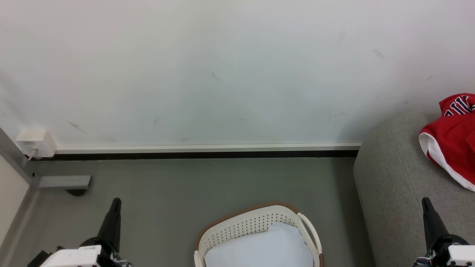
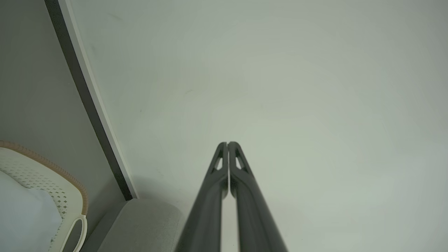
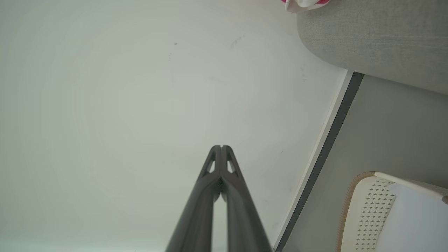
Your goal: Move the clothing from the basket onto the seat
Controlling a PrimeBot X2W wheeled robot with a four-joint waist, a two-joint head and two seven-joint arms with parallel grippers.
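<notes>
Jersey (image 1: pixel 451 142): red, smooth sports fabric with a white trimmed edge and dark-and-white block lettering on its upper fold. It lies crumpled on the sofa at the right edge of the head view, well apart from the basket.
Sofa (image 1: pixel 393 178): grey woven upholstery with a broad rounded corner. A straight seam shows in the right wrist view. Its end stands against the wall.
Basket (image 1: pixel 237 218): oval cream plastic, its wall pierced by rows of small holes. It has a brown woven-look rim and a slim loop handle on the side nearer the sofa. It sits on the floor near the sofa's side.
White cloth (image 1: pixel 259 246): plain, pale and smooth, lying inside the basket.
Left gripper (image 1: pixel 116 201): two long dark tapered fingers pressed together tip to tip, with nothing between them. It points towards the wall at the lower left.
Right gripper (image 1: pixel 426 200): fingers likewise closed on nothing. It sits at the lower right, in front of the sofa's fabric.
Wall (image 1: pixel 222 74): matt white with faint grey scuffs.
Baseboard (image 1: pixel 207 151): a pale strip over a dark band.
Floor (image 1: pixel 185 185): smooth grey-green.
Wall box (image 1: pixel 35 142): small, white, with rounded corners, low on the wall at the left.
</notes>
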